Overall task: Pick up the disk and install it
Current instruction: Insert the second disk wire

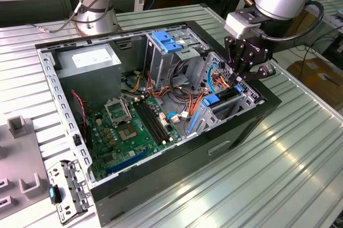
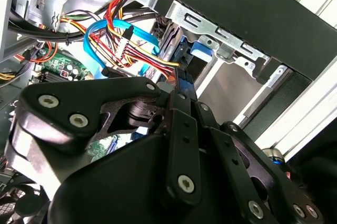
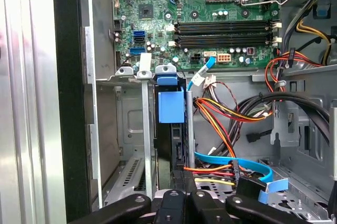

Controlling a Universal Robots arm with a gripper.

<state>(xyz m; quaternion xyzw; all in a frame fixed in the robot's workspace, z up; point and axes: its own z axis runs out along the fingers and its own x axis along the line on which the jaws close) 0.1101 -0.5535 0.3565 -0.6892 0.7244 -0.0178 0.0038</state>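
The disk [image 1: 221,99] stands on edge in the metal bay at the exterior view's right end of the open computer case [image 1: 161,185], its blue carrier rails showing at both ends. In the first wrist view the disk [image 3: 171,106] runs from its blue end tab down to my gripper [image 3: 180,196]. My gripper [image 1: 242,78] sits over the disk's end near the case wall, its fingers drawn close on the disk's edge. In the second wrist view my gripper [image 2: 176,90] points into the bay beside blue carrier plastic [image 2: 200,51].
Red, orange and blue cables [image 3: 226,124] crowd the bay's side. The motherboard [image 1: 134,126] fills the case floor, with a tall drive cage and blue latch [image 1: 166,42] behind it and a power supply [image 1: 88,59]. A loose metal bracket [image 1: 67,190] lies on the ribbed table.
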